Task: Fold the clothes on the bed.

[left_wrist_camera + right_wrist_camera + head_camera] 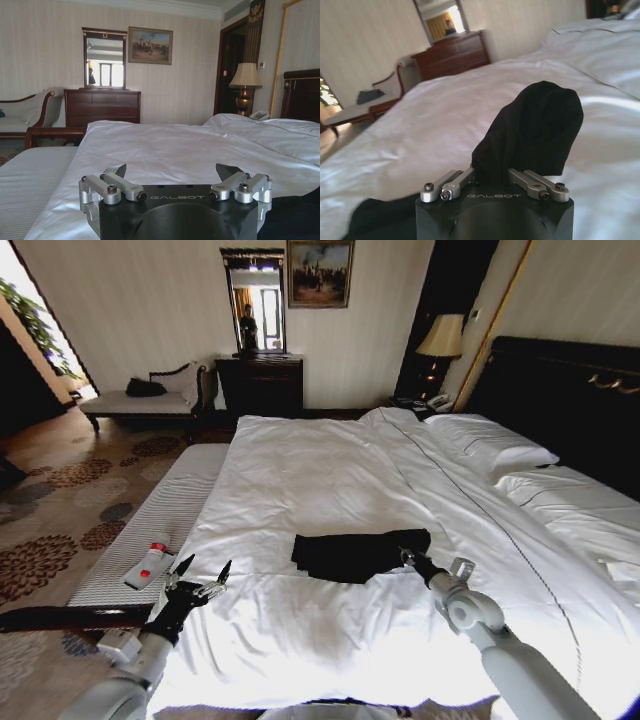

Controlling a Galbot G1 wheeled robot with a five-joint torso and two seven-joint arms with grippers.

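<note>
The right gripper (pixel 408 558) has its fingers (pixel 457 179) pinching the near-right edge of the black T-shirt (pixel 355 553), bunched and lifted off the bed (pixel 330 480). To fold cleanly, the cloth should likely be carried flat across the shirt, not dragged. The left gripper (pixel 200 575) hovers with fingers spread by the bed's left edge, near the bench (pixel 150 530). Open sheet lies all round.
</note>
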